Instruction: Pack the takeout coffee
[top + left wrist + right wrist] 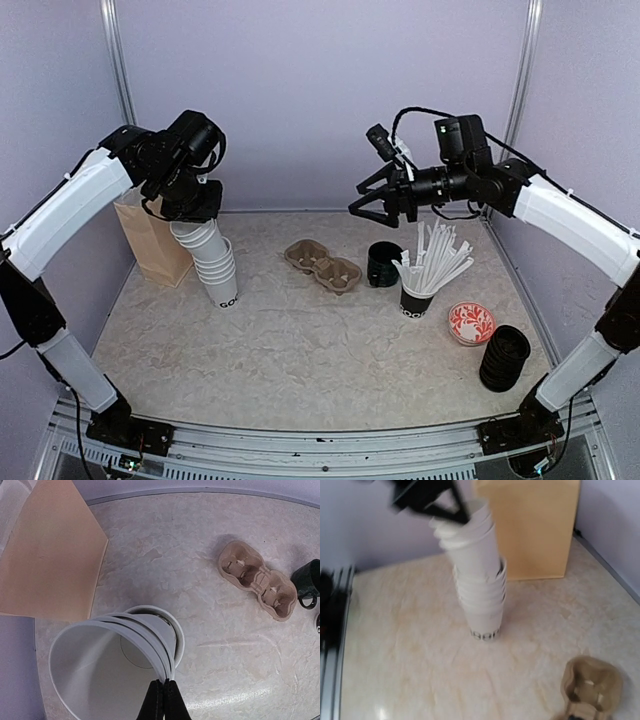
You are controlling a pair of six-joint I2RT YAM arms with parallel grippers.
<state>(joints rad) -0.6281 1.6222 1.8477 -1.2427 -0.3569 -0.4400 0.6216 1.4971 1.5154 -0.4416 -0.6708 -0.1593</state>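
1. Your left end effector (163, 702) is closed tight on the rim of the top cup (95, 675).
2. That cup and the few nested under it tilt away from the upright lower part of the stack of white cups (220, 275). The stack stands on the counter (300, 350) just beside the brown paper bag (150, 240).
3. Your right end effector (358, 200) hangs in the air with its jaws wide, holding nothing, well apart from the cups.
4. The stack of black lids (505, 358) sits at the counter's right near corner, near the black cup of white sticks (417, 300).
5. The cardboard tray (322, 266) lies mid-counter with nothing in it.
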